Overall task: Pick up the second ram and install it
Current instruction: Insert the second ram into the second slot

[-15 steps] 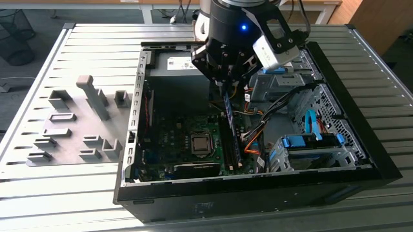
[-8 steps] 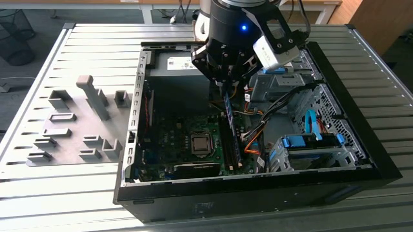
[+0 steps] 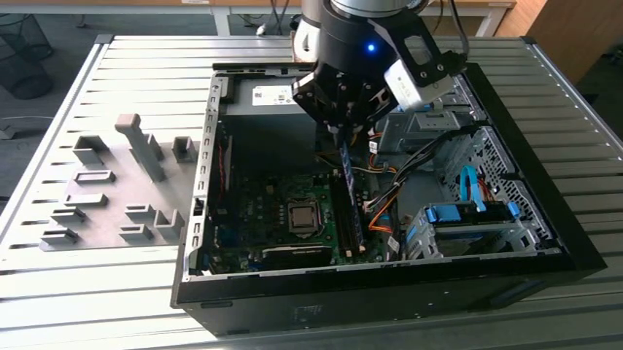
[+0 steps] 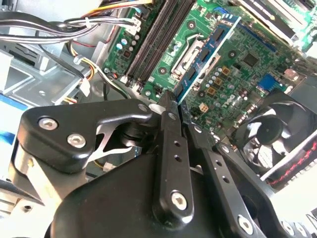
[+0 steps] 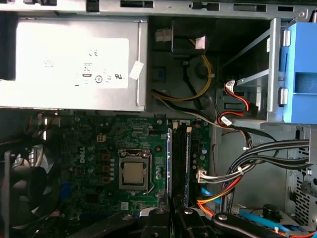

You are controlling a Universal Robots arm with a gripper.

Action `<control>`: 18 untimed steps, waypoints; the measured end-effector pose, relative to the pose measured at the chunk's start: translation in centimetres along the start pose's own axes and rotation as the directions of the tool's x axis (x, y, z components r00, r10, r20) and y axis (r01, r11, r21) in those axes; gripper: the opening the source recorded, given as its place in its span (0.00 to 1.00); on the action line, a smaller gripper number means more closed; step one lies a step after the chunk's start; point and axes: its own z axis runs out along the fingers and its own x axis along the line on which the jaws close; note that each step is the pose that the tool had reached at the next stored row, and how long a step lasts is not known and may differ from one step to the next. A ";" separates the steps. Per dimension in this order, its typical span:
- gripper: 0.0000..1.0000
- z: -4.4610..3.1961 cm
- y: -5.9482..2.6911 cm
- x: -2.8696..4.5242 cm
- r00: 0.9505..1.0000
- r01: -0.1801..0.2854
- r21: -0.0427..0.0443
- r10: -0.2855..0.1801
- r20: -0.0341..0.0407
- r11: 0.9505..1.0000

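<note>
Ram (image 4: 210, 47) is pinched between the gripper's (image 4: 176, 101) fingers (image 4: 168, 116), which are pressed together on one end of the stick. The rest of it reaches out beyond the fingertips toward the board (image 4: 233, 74), clear of it as far as I can judge.

The relation that matters is stick against slots (image 5: 184, 163). In the first wrist view the ram (image 5: 170, 158) shows edge-on as a thin blue line straight ahead of the gripper (image 5: 171, 210). Its long axis runs parallel to the dark slots, and it lies just beside them on the side of the socket (image 5: 133, 173). I judge it lined up in direction but not seated.

The second wrist view shows what the first does not: the flat face of the stick with its dark chips, and the fingers' hold on it. The fan (image 4: 270, 131) lies off to one side of the hand there.

In the exterior view the gripper (image 3: 341, 135) hangs inside the open case (image 3: 545, 248), with the ram (image 3: 346, 171) pointing down from it toward the slots (image 3: 352, 222). Cables (image 3: 389, 193) lie close by, toward the exterior view's right. Whether another stick already fills a slot I cannot tell.
</note>
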 end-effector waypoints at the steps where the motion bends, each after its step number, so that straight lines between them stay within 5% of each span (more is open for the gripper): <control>1: 0.14 0.18 0.01 -0.10 1.000 0.006 0.001 -0.006 0.000 1.000; 11: 0.14 1.95 0.04 -0.34 1.000 0.019 0.004 -0.019 0.000 1.000; 18: 0.14 2.09 0.05 -0.34 1.000 0.019 0.004 -0.019 0.000 1.000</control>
